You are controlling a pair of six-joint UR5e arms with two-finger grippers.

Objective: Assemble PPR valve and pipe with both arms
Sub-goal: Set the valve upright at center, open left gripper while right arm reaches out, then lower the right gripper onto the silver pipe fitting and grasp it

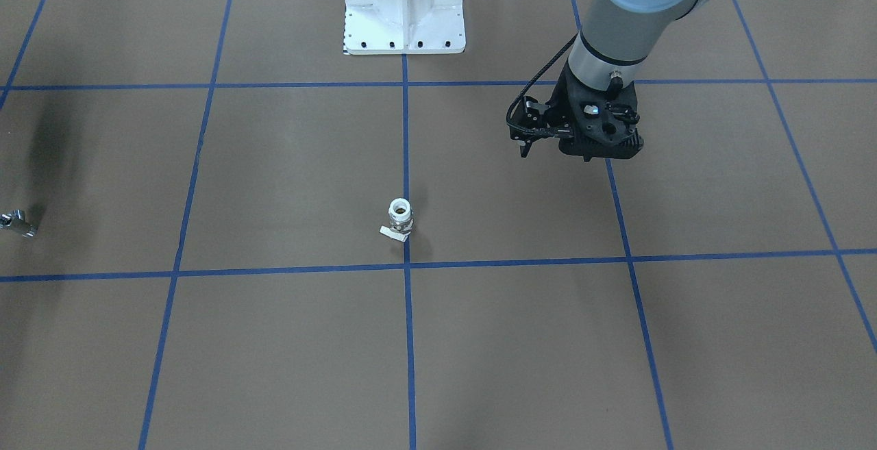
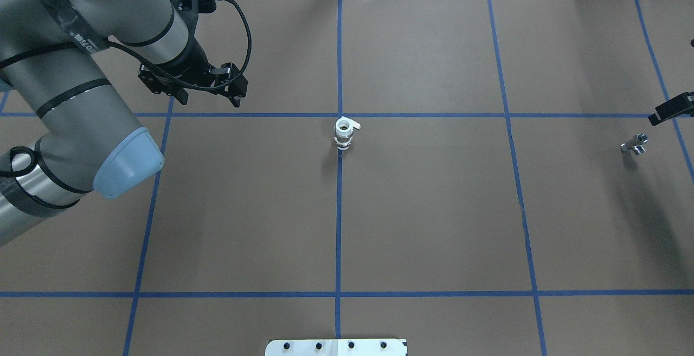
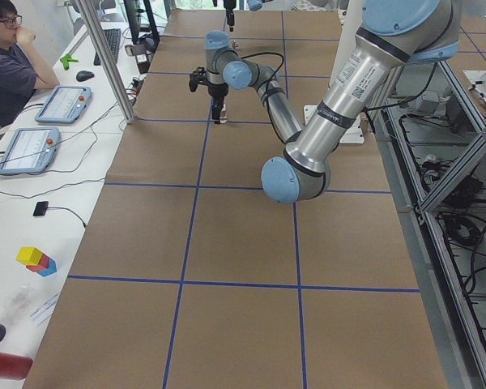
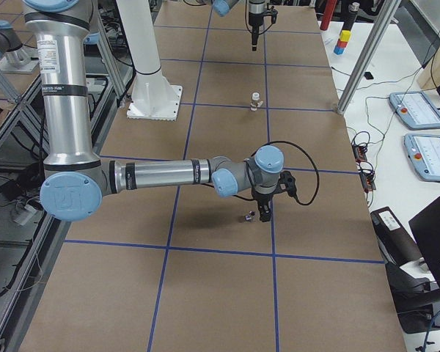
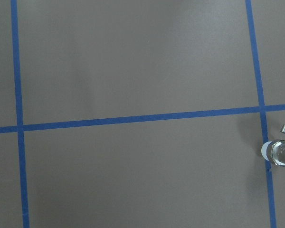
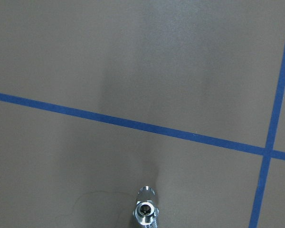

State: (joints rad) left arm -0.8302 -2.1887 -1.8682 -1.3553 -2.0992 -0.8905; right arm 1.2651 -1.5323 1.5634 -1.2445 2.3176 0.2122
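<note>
PPR valve (image 1: pixel 399 218), one, upright, one pipe (image 1: pixel 18 223) well apart, left arm (image 2: pixel 81 101), right arm (image 4: pixel 154 176) (two; fingers' (image 4: pixel 263 213) gap wide)

1. Table (image 2: pixel 434 209): brown paper cover, with blue tape lines (image 2: pixel 338 226) laid in a grid.
2. White bolted pedestal (image 1: pixel 404 8): middle of one long edge.
3. White desk (image 3: pixel 16 203): along the opposite edge, bearing two tablets (image 3: pixel 62 104) and coloured blocks (image 3: pixel 36 260); a seated operator (image 3: pixel 8 65) beside it.
4. Aluminium post (image 3: pixel 105 57): between desk and table.
5. Metal frame (image 3: pixel 468 174) with cables: beyond the pedestal-side edge.
</note>
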